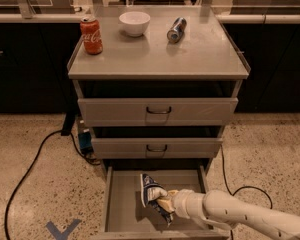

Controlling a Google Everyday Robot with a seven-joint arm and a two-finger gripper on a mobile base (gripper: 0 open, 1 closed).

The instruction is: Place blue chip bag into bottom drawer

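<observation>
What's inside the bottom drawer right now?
The blue chip bag, gripped by the hand, sits within the bottom drawer. The floor under the bag and arm is hidden, so I can't tell whether the bag touches down.

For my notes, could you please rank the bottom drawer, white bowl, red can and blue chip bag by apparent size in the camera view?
1. bottom drawer.
2-4, unranked: white bowl, red can, blue chip bag look alike; the bag is nearer, partly hidden by the gripper holding it in the drawer.
</observation>
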